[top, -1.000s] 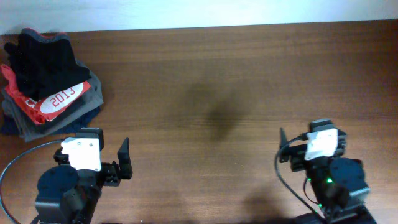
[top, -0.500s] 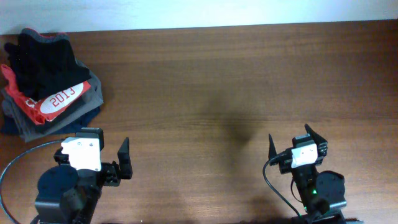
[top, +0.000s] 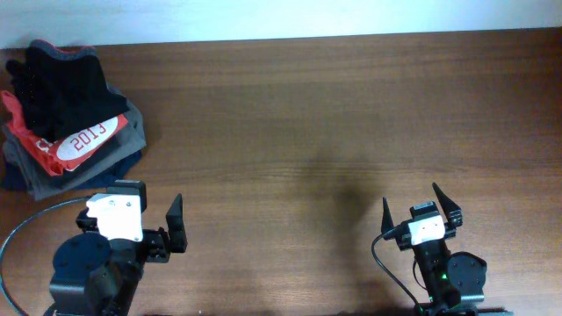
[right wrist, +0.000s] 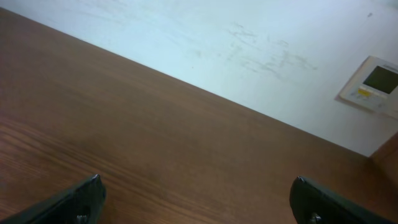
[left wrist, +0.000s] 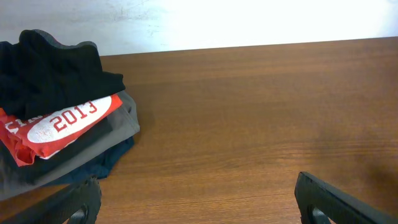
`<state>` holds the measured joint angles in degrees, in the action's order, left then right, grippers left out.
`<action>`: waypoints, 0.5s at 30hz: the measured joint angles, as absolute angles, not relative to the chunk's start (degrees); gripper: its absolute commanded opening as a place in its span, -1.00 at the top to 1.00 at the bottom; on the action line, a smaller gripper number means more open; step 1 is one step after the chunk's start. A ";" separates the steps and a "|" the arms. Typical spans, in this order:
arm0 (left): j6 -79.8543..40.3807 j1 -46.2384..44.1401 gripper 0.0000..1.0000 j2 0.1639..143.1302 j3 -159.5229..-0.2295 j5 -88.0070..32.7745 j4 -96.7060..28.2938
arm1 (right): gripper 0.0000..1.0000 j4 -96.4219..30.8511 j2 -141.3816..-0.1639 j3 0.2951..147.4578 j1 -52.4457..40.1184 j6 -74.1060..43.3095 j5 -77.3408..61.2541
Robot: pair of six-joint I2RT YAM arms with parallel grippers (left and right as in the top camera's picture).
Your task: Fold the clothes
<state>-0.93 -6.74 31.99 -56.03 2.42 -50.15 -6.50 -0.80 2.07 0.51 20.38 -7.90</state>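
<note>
The clothes, black trousers (top: 60, 88), lie crumpled on top of a pile at the table's far left corner; the left wrist view shows them (left wrist: 53, 74) with a grey waistband edge. My left gripper (top: 136, 204) is open at the near left, just in front of the pile, its fingers (left wrist: 323, 199) wide apart over bare wood. My right gripper (top: 413, 198) is open at the near right, far from the pile, with nothing between its fingers (right wrist: 71, 202). Neither gripper touches any fabric.
Under the trousers lie a red T-shirt printed "2013" (top: 83, 140) and folded grey and navy garments (top: 123, 145). The brown wooden table (top: 307, 114) ends at a white wall at the back. A wall panel (right wrist: 373, 84) shows in the right wrist view.
The right arm has drawn back toward the near edge and shifted left, its wrist turning. The left arm and the pile have not moved.
</note>
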 measured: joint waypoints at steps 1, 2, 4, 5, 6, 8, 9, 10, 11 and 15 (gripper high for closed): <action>-0.93 -6.74 -0.98 31.99 -56.03 2.42 -50.15 | -0.98 -6.50 -0.80 2.07 0.58 20.34 -7.90; -0.93 -6.74 -0.98 31.99 -56.03 2.42 -50.17 | -0.98 -6.50 -0.80 2.07 0.62 20.21 -7.88; -0.93 -6.74 -0.98 31.99 -56.03 2.42 -50.17 | -0.98 -6.50 -0.80 2.07 0.67 19.25 -7.79; -0.93 -6.74 -0.99 31.99 -56.03 2.42 -50.15 | -0.98 -6.52 -0.80 2.07 0.67 18.33 -7.49; -0.93 -6.74 -0.98 31.99 -56.01 2.42 -50.17 | -0.98 -6.52 -0.80 2.07 0.67 17.52 -7.14; -0.91 -6.74 -0.99 31.99 -56.03 2.42 -50.15 | -0.98 -6.57 -0.80 2.04 0.69 15.16 -5.96; -0.93 -6.74 -0.98 31.99 -56.03 2.42 -50.15 | -0.98 -6.61 -0.80 2.04 0.69 14.15 -5.48; -0.93 -6.74 -0.98 31.99 -56.03 2.42 -50.15 | -0.98 -6.68 -0.80 2.04 0.69 12.86 -4.64; -0.93 -6.74 -0.98 31.99 -56.03 2.42 -50.15 | -0.98 -6.81 -0.80 2.04 0.69 11.18 -3.75; -0.93 -6.74 -0.98 31.99 -56.03 2.42 -50.15 | -0.98 -6.81 -0.80 2.02 0.69 4.40 -0.82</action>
